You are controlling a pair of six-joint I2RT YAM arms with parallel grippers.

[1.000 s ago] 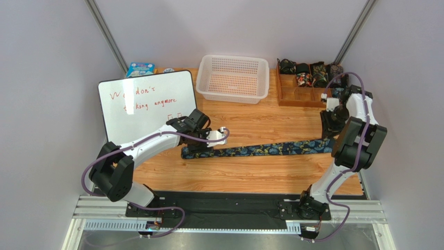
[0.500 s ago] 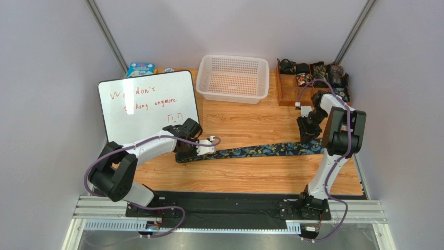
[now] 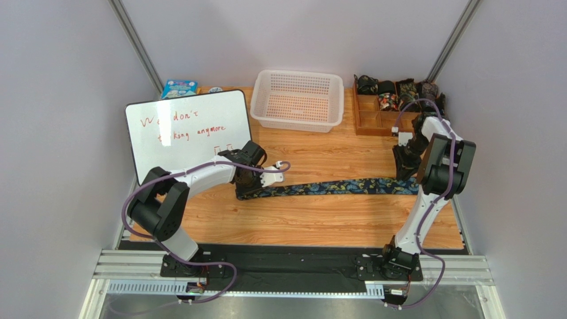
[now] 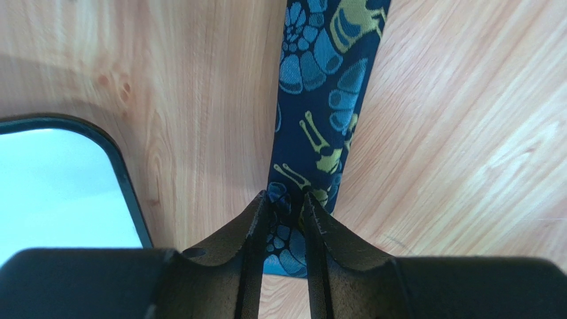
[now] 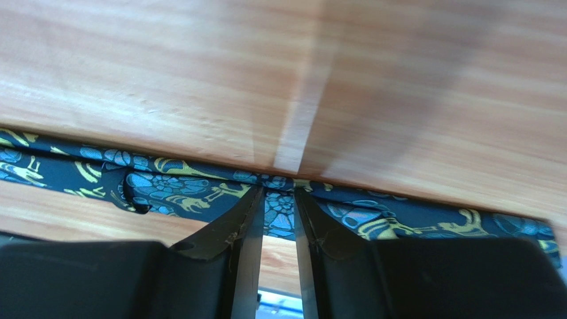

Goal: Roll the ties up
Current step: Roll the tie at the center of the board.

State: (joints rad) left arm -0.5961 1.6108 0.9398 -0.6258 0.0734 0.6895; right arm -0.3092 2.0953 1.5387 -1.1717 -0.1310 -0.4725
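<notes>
Across the wooden table point(image 3: 313, 222) the paisley tie point(image 3: 333, 188) lies stretched from left to right between the two arms. The left gripper point(image 4: 286, 201) is clamped on the fabric near its left end. The right gripper point(image 5: 279, 194) is clamped on its right part, puckering the cloth between the tips.

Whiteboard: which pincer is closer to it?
Left. The left pincer, holding one tie end, is just off the whiteboard's corner; the right pincer holds the other end, across the table.
</notes>
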